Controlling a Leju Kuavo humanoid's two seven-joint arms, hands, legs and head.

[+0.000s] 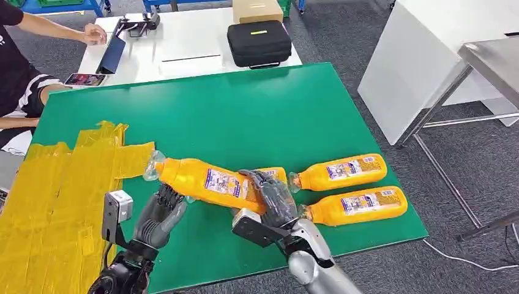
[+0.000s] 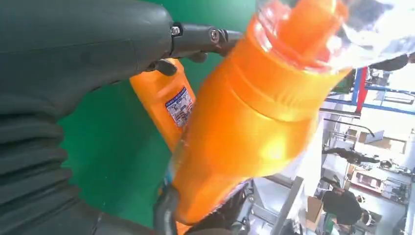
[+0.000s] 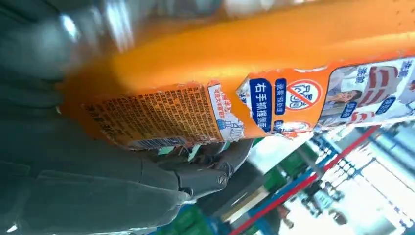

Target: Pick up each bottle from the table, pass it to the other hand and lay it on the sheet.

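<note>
Above the green table (image 1: 245,110), right robot hand (image 1: 272,196) grips bottle (image 1: 202,177); left robot hand (image 1: 162,211) spread beneath

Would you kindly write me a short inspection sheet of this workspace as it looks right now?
Surface: green table, its left part covered by a yellow sheet.
Job's things: one orange bottle held above the table; two bottles lying on the right; another partly hidden behind the right hand.
Clutter: nothing seen on the green table.
Hands: right hand grips the held bottle's body; left hand is under its neck end; whether it grips is unclear.
Cables: white cable on the floor, right.
Surroundings: person seated at left; white table with black case; grey carpet.
</note>
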